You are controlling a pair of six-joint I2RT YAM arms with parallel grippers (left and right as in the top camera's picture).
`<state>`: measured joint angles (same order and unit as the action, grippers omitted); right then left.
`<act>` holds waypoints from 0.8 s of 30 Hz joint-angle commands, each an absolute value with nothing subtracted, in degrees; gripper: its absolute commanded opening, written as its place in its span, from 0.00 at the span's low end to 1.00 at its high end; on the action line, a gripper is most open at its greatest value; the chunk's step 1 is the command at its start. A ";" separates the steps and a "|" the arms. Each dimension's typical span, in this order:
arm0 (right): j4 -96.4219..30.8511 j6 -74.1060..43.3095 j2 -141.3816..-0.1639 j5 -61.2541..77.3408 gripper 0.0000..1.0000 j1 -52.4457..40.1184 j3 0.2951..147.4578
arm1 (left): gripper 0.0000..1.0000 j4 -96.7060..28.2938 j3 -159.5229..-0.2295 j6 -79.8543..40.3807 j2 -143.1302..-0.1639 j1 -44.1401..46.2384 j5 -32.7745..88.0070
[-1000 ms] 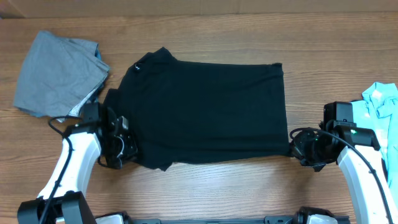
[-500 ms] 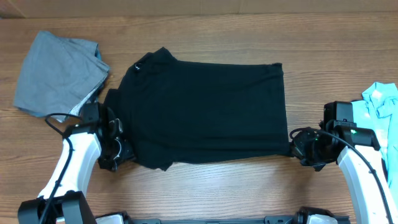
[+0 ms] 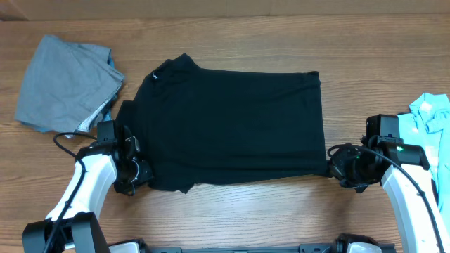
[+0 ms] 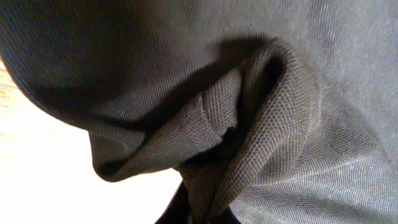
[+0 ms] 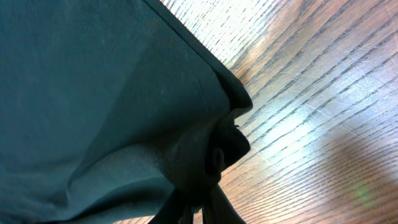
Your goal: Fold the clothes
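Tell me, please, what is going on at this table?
Two robot arms are working on a black shirt spread flat and sideways on the wooden table, collar end toward the left. The left gripper is pinched on bunched cloth at the shirt's near left corner, and the right gripper is pinched on its near right corner. No fold has been made yet. A grey garment lies far left, a light-blue garment at the right edge.

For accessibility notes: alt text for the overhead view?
A large black short-sleeved cloth shirt lies spread on the wooden table, left claw and right claw shut on its near corners. Grey cloth garment at left, light-blue cloth garment at right.
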<state>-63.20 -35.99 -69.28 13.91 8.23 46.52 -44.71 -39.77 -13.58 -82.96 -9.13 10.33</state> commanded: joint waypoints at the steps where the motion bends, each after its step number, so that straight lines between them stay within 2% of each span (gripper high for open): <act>1: -63.05 -35.51 -68.84 12.64 0.08 8.43 47.48 | 0.04 -45.17 -40.21 -13.67 -83.13 -9.45 14.00; 8: -62.98 -35.48 -68.86 12.64 0.08 8.43 47.48 | 0.04 -45.12 -44.97 -11.68 -83.13 -9.45 22.04; 24: -63.02 -34.00 -68.84 11.18 0.08 8.43 47.48 | 0.04 -48.58 -49.63 -8.73 -83.13 -12.60 22.09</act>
